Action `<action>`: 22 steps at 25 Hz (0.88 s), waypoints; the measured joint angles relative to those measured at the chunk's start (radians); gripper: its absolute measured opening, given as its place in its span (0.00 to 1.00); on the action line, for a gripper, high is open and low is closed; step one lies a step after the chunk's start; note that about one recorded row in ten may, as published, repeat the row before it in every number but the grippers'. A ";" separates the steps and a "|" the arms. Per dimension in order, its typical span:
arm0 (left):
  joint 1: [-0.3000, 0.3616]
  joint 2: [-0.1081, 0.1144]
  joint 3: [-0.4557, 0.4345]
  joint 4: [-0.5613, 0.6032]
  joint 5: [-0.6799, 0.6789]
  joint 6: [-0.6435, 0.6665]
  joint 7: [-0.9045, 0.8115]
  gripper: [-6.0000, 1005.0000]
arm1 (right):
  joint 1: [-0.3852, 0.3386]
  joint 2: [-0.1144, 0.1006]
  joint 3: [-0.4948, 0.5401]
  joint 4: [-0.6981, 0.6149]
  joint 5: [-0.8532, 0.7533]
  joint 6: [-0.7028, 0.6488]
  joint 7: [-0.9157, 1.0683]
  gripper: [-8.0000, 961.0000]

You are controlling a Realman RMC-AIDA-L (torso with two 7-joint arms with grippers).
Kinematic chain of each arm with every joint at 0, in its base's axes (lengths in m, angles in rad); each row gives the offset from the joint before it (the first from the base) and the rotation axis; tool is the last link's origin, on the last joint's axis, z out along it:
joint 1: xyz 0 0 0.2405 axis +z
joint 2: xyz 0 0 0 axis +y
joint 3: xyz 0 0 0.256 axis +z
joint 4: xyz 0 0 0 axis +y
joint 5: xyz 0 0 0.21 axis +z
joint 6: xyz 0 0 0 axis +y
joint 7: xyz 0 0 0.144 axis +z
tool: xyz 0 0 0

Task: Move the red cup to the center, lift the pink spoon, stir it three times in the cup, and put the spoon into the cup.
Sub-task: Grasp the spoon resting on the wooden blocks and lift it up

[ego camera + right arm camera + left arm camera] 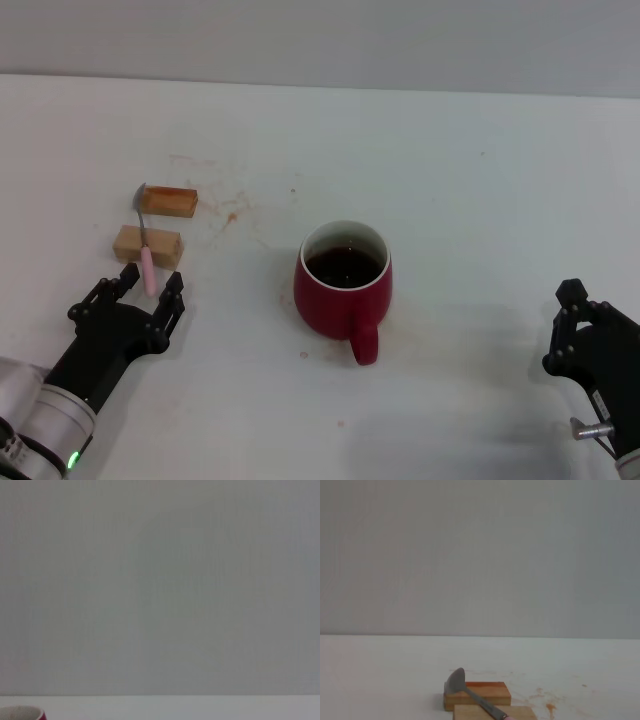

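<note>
The red cup (pixel 343 290) stands near the table's middle with dark liquid inside and its handle turned toward me; its rim (pixel 20 713) just shows in the right wrist view. The pink spoon (pixel 146 258) lies across two tan wooden blocks at the left, its grey bowl (pixel 456 680) at the far end. My left gripper (pixel 150 282) is open, low over the table, its fingers on either side of the tip of the spoon's pink handle. Apart from the cup, at the near right, my right gripper (pixel 585 300) is shut and holds nothing.
The far wooden block (pixel 168 201) and the near wooden block (pixel 147 244) carry the spoon. Faint reddish stains (pixel 230 215) mark the white table between the blocks and the cup. A grey wall rises behind the table.
</note>
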 joint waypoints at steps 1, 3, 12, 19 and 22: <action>0.000 0.000 0.000 0.000 0.000 0.000 -0.001 0.65 | 0.000 0.000 0.000 0.000 0.000 0.000 0.000 0.01; -0.002 0.001 0.001 0.000 0.000 -0.002 -0.002 0.60 | 0.000 0.000 0.000 0.000 0.000 0.000 0.000 0.01; -0.011 0.001 0.001 0.007 0.000 -0.003 -0.002 0.55 | -0.001 0.000 0.000 -0.002 0.000 0.001 0.002 0.01; -0.011 0.000 0.001 0.008 0.000 -0.003 0.001 0.55 | -0.001 0.000 0.000 -0.003 0.000 0.002 0.004 0.01; -0.009 0.000 0.001 0.006 0.000 -0.003 0.001 0.52 | -0.001 0.000 0.000 -0.003 0.000 0.002 0.004 0.01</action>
